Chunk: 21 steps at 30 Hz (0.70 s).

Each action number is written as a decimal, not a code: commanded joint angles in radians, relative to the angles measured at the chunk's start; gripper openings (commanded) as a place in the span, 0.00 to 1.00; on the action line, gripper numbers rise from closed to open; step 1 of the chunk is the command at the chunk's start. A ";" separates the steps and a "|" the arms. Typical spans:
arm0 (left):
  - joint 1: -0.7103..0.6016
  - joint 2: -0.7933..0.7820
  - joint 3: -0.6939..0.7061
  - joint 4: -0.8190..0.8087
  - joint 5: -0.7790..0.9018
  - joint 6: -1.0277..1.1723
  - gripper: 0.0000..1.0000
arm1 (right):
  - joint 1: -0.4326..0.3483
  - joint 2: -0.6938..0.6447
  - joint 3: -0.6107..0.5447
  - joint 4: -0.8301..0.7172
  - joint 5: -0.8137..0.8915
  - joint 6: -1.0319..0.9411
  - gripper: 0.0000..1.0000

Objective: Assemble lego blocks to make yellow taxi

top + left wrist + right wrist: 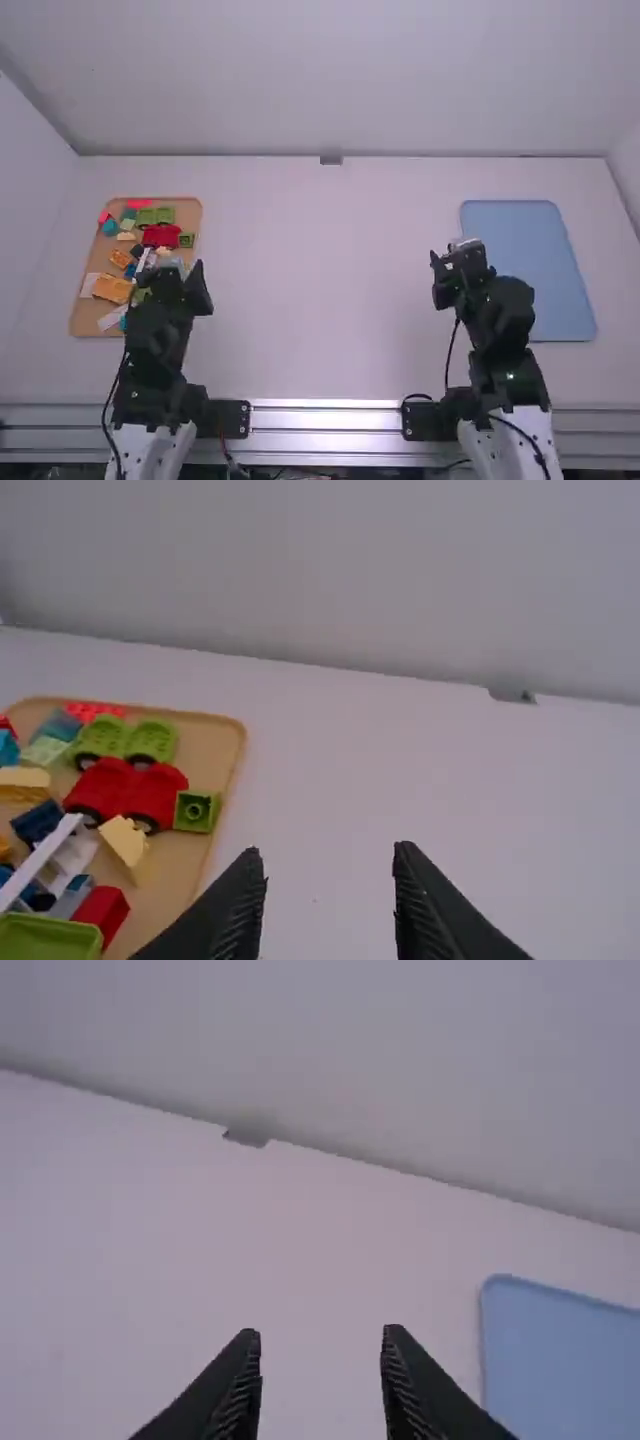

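Observation:
My left gripper (172,280) is over the near right part of a tan tray (187,210) of lego blocks. In the left wrist view the left gripper (330,865) stands open with nothing between its fingers. The tray holds an orange-yellow block (112,289), red car bases (128,792), green car bases (150,740), a pale yellow sloped block (124,841) and a green tray-like piece (48,938). My right gripper (458,262) is by the left edge of a blue tray (530,270); in the right wrist view the right gripper (320,1345) is open and holds nothing.
Bare white table (320,270) stretches between the two trays. A wall stands behind the table's far edge, with a small grey fixture (331,158) at its middle. A metal rail (325,420) runs along the near edge by the arm bases.

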 commanded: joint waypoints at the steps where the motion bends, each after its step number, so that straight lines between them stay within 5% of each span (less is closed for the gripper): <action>1: -0.010 0.039 0.068 -0.011 -0.051 -0.054 0.38 | 0.014 0.085 0.103 -0.006 -0.072 -0.064 0.38; 12: -0.020 0.196 0.275 -0.163 -0.159 -0.237 0.60 | 0.018 0.515 0.441 -0.087 -0.444 -0.259 0.59; 21: -0.018 0.300 0.474 -0.386 -0.275 -0.407 0.77 | 0.116 0.824 0.706 -0.151 -0.592 -0.434 0.76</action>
